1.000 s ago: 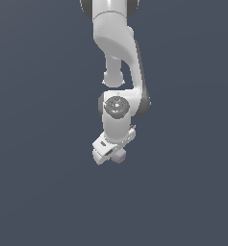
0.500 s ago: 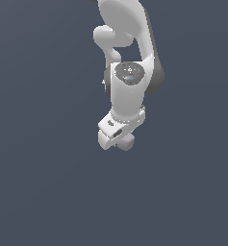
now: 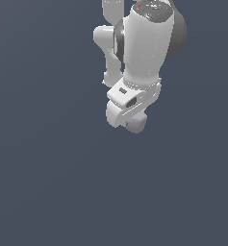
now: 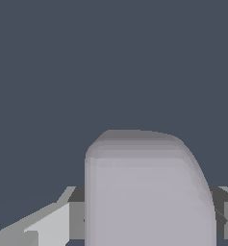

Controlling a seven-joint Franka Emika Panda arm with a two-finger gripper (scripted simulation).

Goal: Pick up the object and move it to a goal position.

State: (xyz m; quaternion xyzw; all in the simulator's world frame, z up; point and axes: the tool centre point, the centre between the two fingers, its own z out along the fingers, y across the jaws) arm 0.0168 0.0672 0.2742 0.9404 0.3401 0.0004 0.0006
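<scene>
Pale grey-lilac and rounded along one side, the object (image 3: 136, 125) hangs just right of centre in the exterior view, tucked under the white gripper (image 3: 131, 120) of the arm (image 3: 146, 43), which drops in from the upper right of the frame. In the wrist view the same chunk (image 4: 149, 192) fills the lower middle of the picture, with dark finger pads (image 4: 77, 211) pressed to its flanks on either side; the pincer reads as clamped on the object.

Nothing lies beneath the load in either view, only flat slate-blue background, so the chunk appears to be carried clear of any surface. On that evidence the pick looks done: the object is in the grasp and off the ground.

What remains, judged from these two pictures, is the carry and the arrival at the goal position. No marker or target can be made out in either frame, so how near the goal lies cannot be told.

No containers are in sight: no tray, bin, bowl or box appears in the exterior view or the wrist view, and so nothing is held inside anything. The only contact on show is between the pads and the object's sides.
</scene>
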